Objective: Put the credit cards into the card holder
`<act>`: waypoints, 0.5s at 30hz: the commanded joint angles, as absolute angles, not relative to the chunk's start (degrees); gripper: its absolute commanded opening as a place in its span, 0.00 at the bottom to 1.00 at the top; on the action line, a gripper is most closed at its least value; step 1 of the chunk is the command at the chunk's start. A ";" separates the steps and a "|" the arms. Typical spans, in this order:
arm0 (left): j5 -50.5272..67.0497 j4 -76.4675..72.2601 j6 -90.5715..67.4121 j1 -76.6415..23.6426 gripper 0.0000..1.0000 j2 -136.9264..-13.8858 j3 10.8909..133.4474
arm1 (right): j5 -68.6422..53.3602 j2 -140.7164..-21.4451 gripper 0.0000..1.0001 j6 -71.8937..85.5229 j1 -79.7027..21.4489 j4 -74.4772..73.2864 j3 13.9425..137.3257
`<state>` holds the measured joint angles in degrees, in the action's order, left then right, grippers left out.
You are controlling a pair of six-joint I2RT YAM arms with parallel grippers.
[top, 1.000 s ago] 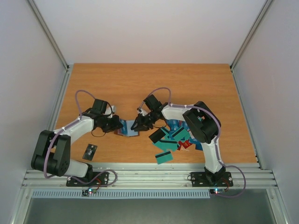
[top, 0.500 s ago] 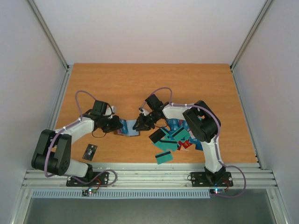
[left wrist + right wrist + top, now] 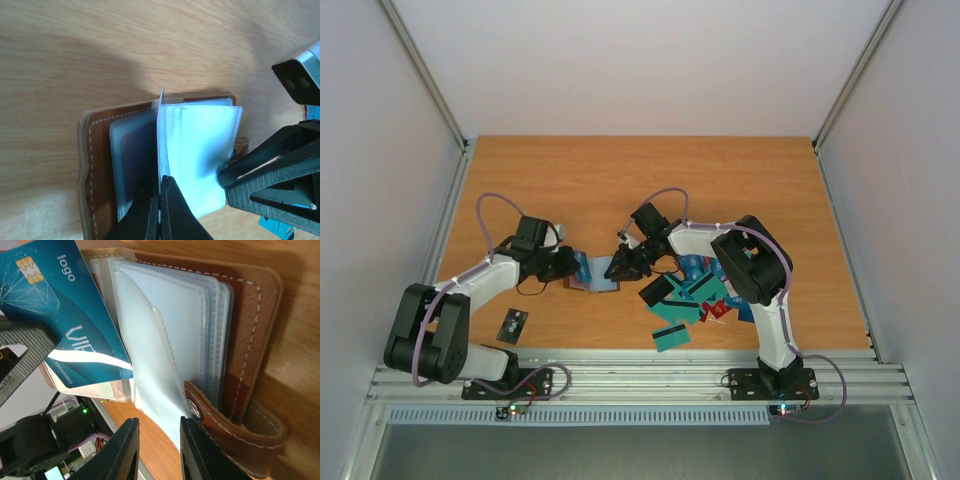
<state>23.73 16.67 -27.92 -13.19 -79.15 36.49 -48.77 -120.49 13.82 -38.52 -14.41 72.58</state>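
Card holder (image 3: 250, 315) brown with pale stitching, card (image 3: 55, 315) teal-blue

A wooden table (image 3: 620, 180) with an orange-brown grain fills the middle of the top view. 3 plain white walls (image 3: 640, 60) stand around it. 2 slanted metal posts (image 3: 420, 70) rise at the back corners. An aluminium rail (image 3: 640, 378) runs along the near edge, with a grey ribbed strip (image 3: 620, 415) just below it.
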 commanded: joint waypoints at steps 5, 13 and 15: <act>25.20 9.00 -28.30 -12.92 0.00 -82.33 34.69 | -48.95 -121.81 0.25 13.15 -38.22 -14.47 72.04; 27.30 9.49 -28.90 -12.90 0.00 -81.26 33.30 | -48.96 -121.98 0.24 13.13 -38.20 -14.56 72.20; 28.15 9.95 -29.13 -12.91 0.00 -81.40 33.19 | -48.87 -121.90 0.24 13.41 -38.23 -14.04 71.95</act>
<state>26.96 10.48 -28.88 -13.06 -81.21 34.83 -49.10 -120.51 13.82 -38.50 -14.37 72.47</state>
